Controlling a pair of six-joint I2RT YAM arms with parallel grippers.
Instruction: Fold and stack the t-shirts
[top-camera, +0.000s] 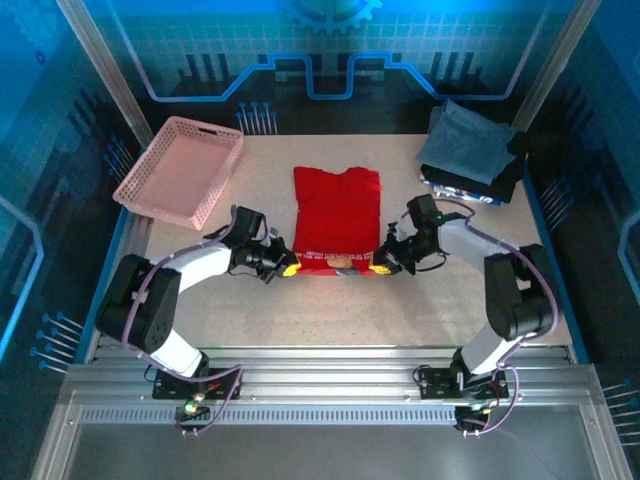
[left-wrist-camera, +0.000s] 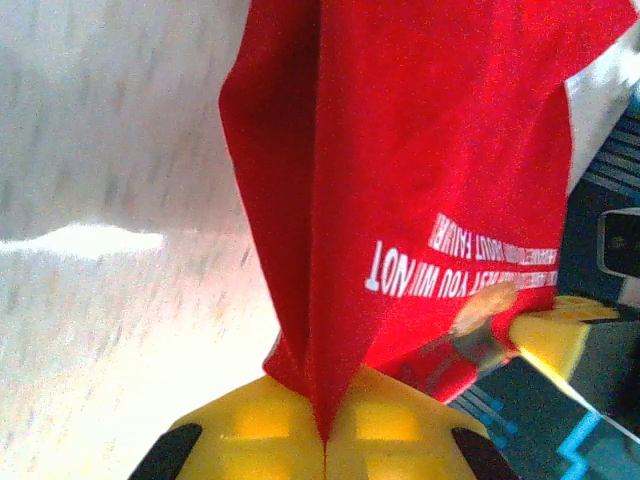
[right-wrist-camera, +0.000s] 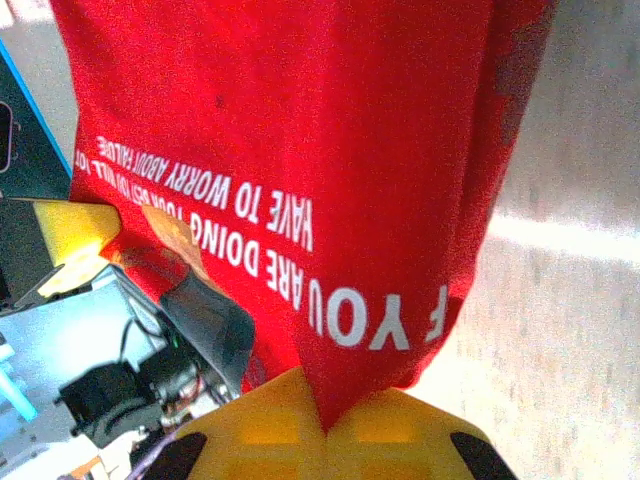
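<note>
A bright red t-shirt (top-camera: 337, 215) lies folded lengthwise in the middle of the table, white lettering along its near edge. My left gripper (top-camera: 288, 269) is shut on its near left corner; the left wrist view has the red cloth (left-wrist-camera: 400, 170) pinched between the yellow fingertips (left-wrist-camera: 250, 425). My right gripper (top-camera: 381, 268) is shut on the near right corner, and the red cloth (right-wrist-camera: 300, 150) runs down into the closed yellow fingertips (right-wrist-camera: 400, 440). A stack of folded grey-blue and dark t-shirts (top-camera: 473, 152) sits at the far right.
A pink mesh basket (top-camera: 182, 168) stands at the far left of the table. Metal frame posts and blue walls enclose the table on all sides. Bare tabletop (top-camera: 330, 310) lies between the red shirt and the arm bases.
</note>
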